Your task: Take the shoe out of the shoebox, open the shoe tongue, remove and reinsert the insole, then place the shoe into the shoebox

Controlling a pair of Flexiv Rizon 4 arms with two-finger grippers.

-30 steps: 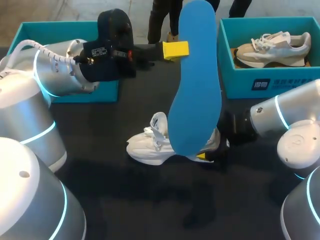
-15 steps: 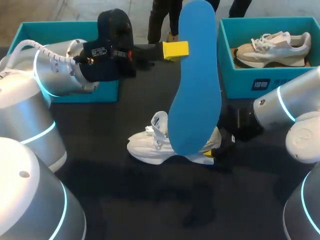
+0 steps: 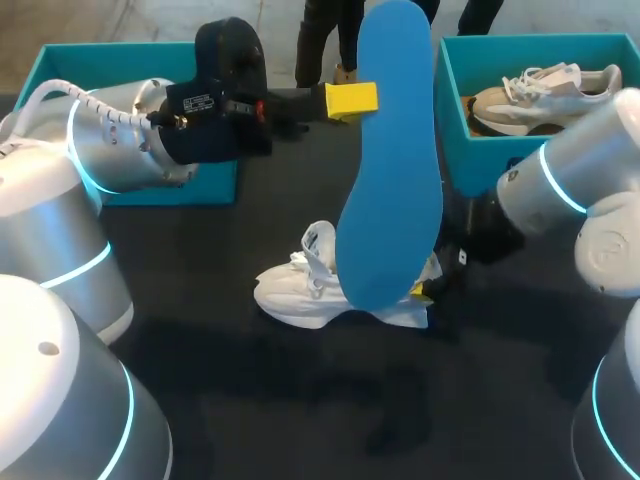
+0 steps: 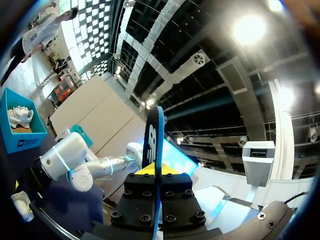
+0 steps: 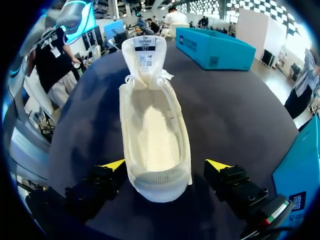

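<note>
Clamped in the left gripper [image 3: 356, 99], high and on edge: one smooth blue insole [image 3: 392, 160], long and rounded. On the dark table [image 3: 200, 300], one white shoe [image 5: 152, 130] (tongue [image 5: 145, 55] up), heel between the right gripper's [image 5: 166, 165] wide-spread fingers [image 5: 115, 164]. Two teal shoeboxes [image 3: 470, 165].

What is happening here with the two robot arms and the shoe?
The left gripper is shut on a flat blue insole, held upright above the black table. The white sneaker rests on the table, tongue opened, no insole inside. The right gripper is open, one finger each side of the sneaker's heel, not gripping.
</note>
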